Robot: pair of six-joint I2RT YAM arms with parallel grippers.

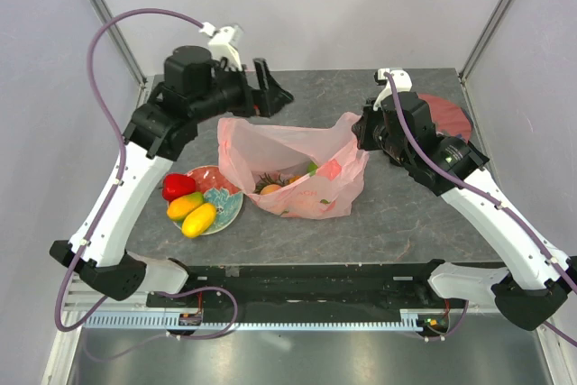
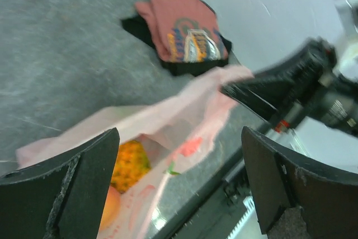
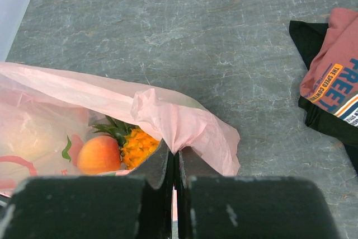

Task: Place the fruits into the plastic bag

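With three fruits (image 1: 198,219) lying on the plate (image 1: 227,207) at the left and your left tool (image 2: 180,155) wide open and empty beside the plastic bag (image 1: 288,155) mid-worktop (image 1: 397,214), your right tool (image 3: 174,166) pinched only its thin rim, which could slip or tear and close the mouth.

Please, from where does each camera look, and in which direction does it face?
Top external: above and behind the arm bases, looking down on the table; both arms show.
Left wrist: faces the plastic bag past its open left gripper; the right arm shows too.
Right wrist: looks down at the bag's rim, pinched in the right gripper.
Both wrist views share the pineapple and T-shirt.
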